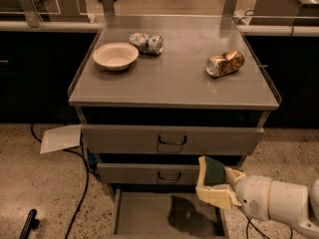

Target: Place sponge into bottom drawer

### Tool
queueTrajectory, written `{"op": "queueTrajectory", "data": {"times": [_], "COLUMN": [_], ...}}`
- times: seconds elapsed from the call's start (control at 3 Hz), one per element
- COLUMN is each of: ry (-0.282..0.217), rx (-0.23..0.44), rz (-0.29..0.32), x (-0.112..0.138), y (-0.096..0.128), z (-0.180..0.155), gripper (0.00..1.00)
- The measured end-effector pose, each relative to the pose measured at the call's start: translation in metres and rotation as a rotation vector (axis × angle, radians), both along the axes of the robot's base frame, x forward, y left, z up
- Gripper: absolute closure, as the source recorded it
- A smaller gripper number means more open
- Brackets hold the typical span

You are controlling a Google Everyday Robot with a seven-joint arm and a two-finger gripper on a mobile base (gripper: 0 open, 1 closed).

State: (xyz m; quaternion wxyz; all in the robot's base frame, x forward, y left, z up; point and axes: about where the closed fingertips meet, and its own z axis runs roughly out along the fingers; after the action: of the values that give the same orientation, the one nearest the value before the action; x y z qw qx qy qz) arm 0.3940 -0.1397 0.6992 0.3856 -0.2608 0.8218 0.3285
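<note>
The sponge point(215, 171), dark green on its visible face, sits between the pale fingers of my gripper point(214, 180). The gripper is shut on it, and the white arm point(271, 200) comes in from the lower right. The sponge hangs in front of the middle drawer's right end, above the right side of the bottom drawer point(144, 215). The bottom drawer is pulled out, a shallow grey tray with a flat floor. The gripper's shadow lies on that floor.
On the cabinet top stand a cream bowl point(115, 56), a crushed can point(146, 43) behind it and a crushed brown can point(225, 63) at the right. The two upper drawers point(172, 141) have dark handles. A paper sheet point(60, 138) and a black cable point(82, 183) lie on the floor at left.
</note>
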Motion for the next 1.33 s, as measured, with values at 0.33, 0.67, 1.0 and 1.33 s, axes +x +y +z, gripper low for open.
{"op": "queueTrajectory", "data": {"times": [0.33, 0.67, 1.0, 1.33], "ry": [0.120, 0.194, 0.232, 0.278], "rx": [0.008, 0.006, -0.020, -0.062], "rz": [-0.030, -0.073, -0.087, -0.074], "x": [-0.020, -0.031, -0.033, -0.031], "y": [0.007, 0.015, 0.026, 0.042], "z": [-0.084, -0.153, -0.207, -0.258], "gripper": [1.00, 1.00, 1.00, 1.00]}}
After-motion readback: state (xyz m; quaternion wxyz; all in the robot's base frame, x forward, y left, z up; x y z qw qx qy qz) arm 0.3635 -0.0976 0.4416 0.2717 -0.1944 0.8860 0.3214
